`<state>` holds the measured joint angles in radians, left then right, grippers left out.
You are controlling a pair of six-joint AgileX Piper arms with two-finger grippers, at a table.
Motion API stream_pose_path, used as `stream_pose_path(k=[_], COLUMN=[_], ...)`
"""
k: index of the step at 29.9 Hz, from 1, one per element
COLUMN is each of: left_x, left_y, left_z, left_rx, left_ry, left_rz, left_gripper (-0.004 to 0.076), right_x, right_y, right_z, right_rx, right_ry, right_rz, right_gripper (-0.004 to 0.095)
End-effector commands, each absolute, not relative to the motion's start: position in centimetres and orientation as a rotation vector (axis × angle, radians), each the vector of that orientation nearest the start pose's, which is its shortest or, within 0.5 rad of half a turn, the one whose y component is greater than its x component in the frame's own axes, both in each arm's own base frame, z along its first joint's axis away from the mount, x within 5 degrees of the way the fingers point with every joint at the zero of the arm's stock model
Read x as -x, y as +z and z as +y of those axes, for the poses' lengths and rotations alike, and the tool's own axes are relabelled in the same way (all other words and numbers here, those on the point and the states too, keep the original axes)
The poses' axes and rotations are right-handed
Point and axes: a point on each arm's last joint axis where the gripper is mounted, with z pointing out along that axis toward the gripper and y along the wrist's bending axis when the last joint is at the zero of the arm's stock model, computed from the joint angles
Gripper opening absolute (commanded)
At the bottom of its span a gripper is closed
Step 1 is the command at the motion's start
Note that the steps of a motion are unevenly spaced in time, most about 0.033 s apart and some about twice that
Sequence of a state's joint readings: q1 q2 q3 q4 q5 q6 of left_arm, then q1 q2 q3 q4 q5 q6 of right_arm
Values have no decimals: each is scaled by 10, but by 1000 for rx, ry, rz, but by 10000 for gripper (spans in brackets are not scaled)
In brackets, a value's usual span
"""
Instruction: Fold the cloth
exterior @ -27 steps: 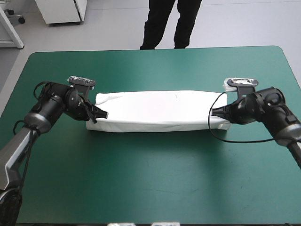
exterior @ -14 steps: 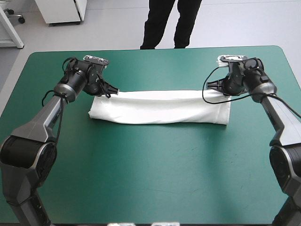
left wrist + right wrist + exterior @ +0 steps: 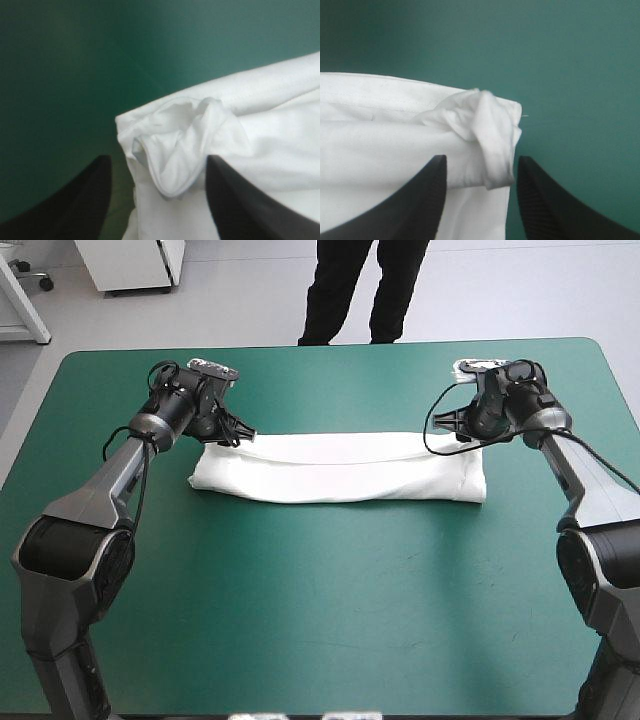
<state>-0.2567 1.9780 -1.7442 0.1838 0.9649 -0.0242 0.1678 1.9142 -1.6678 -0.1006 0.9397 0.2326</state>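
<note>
Both arms have swung up from the band's ends to its far edge since earlier. White short-sleeved T-shirt (image 3: 340, 468) sits mid-table on the teal-green table cover (image 3: 320, 600) as a long folded band running left to right. Pretty sure the left gripper (image 3: 156, 162) and right gripper (image 3: 481, 160) are both spread wide, pinching nothing, each with one bunched far corner right between its jaws, equally close.

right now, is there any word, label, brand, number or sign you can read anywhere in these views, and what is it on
None: no text can be read in any view.
T-shirt: plain white, only stitched hems show, no print or tag in sight.
Teal-green cover: bare, no marking.
</note>
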Motion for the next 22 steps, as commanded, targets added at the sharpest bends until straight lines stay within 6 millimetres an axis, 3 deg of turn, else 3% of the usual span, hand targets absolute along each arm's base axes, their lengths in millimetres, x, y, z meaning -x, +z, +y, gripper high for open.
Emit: stream_pose_path(k=[1, 6, 10, 12, 15, 22], left_x=[-420, -410, -398, -395, -390, -378], left_y=[332, 371, 385, 385, 385, 382], left_z=[-94, -93, -102, -110, -125, -167], left_rx=[-368, -331, -358, -354, -458, -599], left_ry=[160, 111, -66, -185, -279, -355], left_rz=[2484, 2418, 2399, 2413, 2403, 2359], left_gripper=[571, 559, 488, 338, 5, -9], right_x=[-411, -396, -385, -381, -374, -368], right_y=[319, 338, 351, 358, 367, 373], right_z=[58, 54, 53, 52, 51, 50], right_rx=[-30, -24, -20, -22, -25, -28], right_ry=[9, -7, -11, -1, 5, 7], right_rz=[2540, 2540, 2539, 2522, 2505, 2503], right_gripper=[564, 533, 511, 511, 509, 509])
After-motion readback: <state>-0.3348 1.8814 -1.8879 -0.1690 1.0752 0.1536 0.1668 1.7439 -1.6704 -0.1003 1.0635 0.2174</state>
